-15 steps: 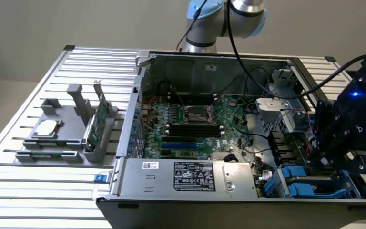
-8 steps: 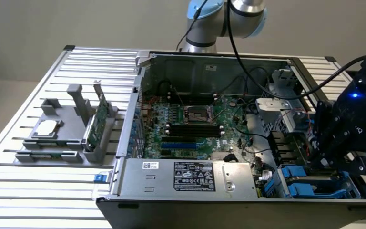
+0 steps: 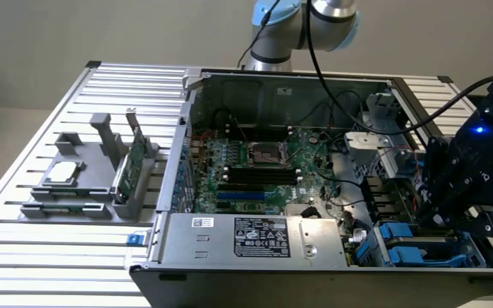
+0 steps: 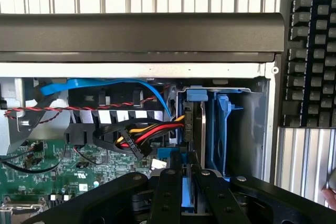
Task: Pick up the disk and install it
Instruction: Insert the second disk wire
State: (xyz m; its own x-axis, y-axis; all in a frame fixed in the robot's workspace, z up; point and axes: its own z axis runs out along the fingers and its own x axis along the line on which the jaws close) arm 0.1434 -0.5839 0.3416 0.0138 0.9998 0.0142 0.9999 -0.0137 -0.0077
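Reaching into bay, gripper (image 4: 185, 182) clamping disk (image 4: 190, 129).

Gripper (image 4: 182, 182): fingertips in view at the wrist picture's lower centre; in the exterior view the arm's black body hides them. Disk (image 4: 193, 129): seen edge-on in the drive bay, label face hidden, lower end covered by the fingers (image 4: 167, 198). Keyboard (image 4: 312, 51): cropped at the picture's edge, legends too small to read.
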